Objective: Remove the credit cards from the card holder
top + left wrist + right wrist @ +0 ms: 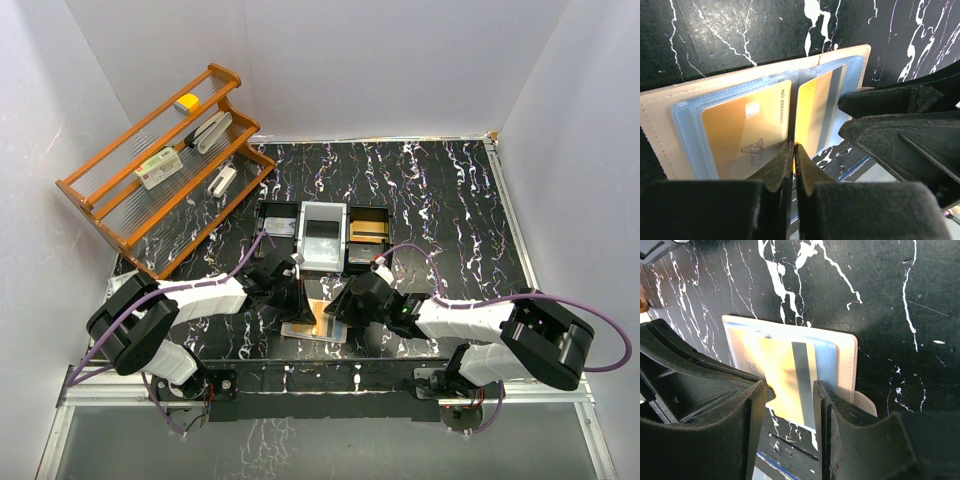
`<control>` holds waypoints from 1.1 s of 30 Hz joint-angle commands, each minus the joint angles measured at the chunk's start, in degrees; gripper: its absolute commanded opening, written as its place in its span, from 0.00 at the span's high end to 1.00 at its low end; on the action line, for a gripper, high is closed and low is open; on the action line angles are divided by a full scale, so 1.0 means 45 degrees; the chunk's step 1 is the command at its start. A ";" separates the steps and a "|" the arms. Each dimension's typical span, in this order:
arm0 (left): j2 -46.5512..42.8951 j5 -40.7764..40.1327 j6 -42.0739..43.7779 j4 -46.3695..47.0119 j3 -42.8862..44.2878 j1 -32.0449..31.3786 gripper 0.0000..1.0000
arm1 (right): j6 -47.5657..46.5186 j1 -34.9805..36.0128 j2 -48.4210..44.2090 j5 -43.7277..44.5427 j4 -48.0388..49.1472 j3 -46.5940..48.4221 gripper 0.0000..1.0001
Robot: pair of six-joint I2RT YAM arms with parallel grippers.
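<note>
Brown wood forms the stepped rack (130, 205), far to the left of the card holder (305, 328) and well behind it, with small boxes and office bits on its shelves. Under the holder lies the black marble-patterned table (430, 200). The holder is spread open and flat, between the two arms.

At the holder's left side, the left gripper (793, 150) has its fingers pressed tight together. They meet at the holder's edge, right by the middle fold. Whether a thin lip of clear sleeve is caught between them cannot be told. On the holder's left page, the left-hand card (740, 130), orange-gold, sits fully inside its clear sleeve.

Straight behind the holder and apart from it stands a three-compartment tray (322, 207), with an orange-brown flat piece (368, 230) in its right compartment.

On the holder's right page is the striped card (787, 375), orange with a grey band along it. It sticks partway out of its sleeve, toward the middle fold, on the side facing the left gripper. That gripper, at the holder's right, has its fingers partly apart over the card. They do not grip its long edges.
</note>
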 commanded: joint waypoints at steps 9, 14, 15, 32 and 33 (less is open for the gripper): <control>-0.0009 0.0174 -0.0033 -0.0019 0.0451 -0.0037 1.00 | -0.1461 0.0043 -0.0647 0.0484 -0.3565 0.1174 0.55; 0.0051 0.0457 -0.0209 0.0481 0.0297 -0.0037 1.00 | -0.0988 0.0043 -0.2359 0.0901 -0.2517 0.0678 0.42; -0.0006 0.0414 -0.0079 0.0346 0.0339 -0.0037 1.00 | -0.0879 0.0026 -0.2629 0.1099 -0.2555 0.0570 0.38; -0.0031 0.0205 -0.0274 0.0465 -0.0069 -0.0050 1.00 | -0.0757 -0.0514 -0.4964 -0.0935 0.3990 -0.3203 0.02; -0.0016 0.0207 -0.0314 0.0567 -0.0090 -0.0043 1.00 | -0.0276 -0.0517 -0.4995 -0.0758 0.3270 -0.3214 0.02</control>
